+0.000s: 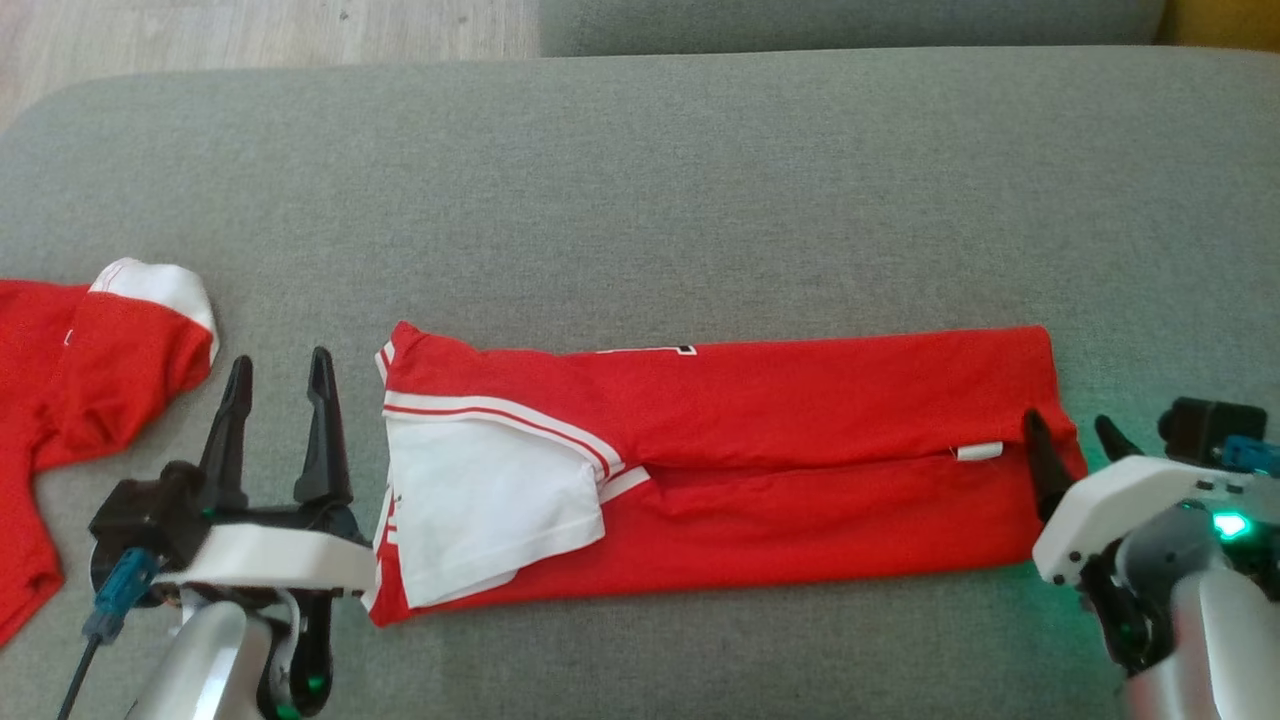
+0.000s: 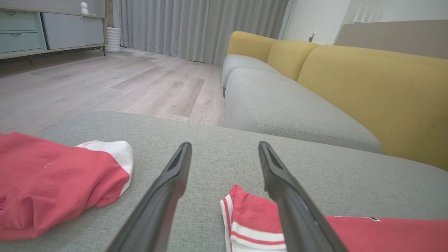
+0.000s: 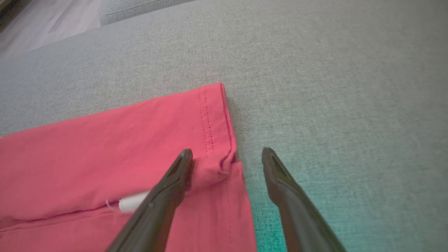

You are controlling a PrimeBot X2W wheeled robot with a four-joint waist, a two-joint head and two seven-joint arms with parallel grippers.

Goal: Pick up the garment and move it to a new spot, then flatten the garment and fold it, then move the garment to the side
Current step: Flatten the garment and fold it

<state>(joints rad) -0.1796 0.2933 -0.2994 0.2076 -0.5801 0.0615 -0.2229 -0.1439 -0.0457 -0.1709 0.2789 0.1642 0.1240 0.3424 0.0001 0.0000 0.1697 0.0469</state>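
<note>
1. Red jersey garment (image 1: 800, 450), with a white sleeve with red-striped cuff (image 1: 480, 500) at its left end, is seen lying as a long band, folded lengthwise, across the middle of the grey woven fabric cushion (image 1: 640, 180). The lengthwise folds are judged done, and a crosswise fold is judged to be the step in hand.
2. The left gripper (image 1: 280, 358) is held with its two dark fingers spread wide and empty, just beside the band's left end, over bare cushion.
3. The right gripper (image 1: 1066, 420) is likewise spread wide and nothing is held in it. In the right wrist view one finger is seen over the stitched red hem (image 3: 210, 119) and the other over bare cushion, so the band's right edge is straddled.
4. For a clean fold, every layer at that edge should be pinched together, close to the line where the two flaps meet beside the small white label (image 1: 978, 452). With a shallow bite, only the top layer is likely to be caught and the flaps pulled open.
5. The end should be lifted only a little and carried over level, so that the soft cloth is not dragged into creases.
6. The second red garment with a white sleeve (image 1: 90, 360), lying well apart at the far left, should be left untouched.
</note>
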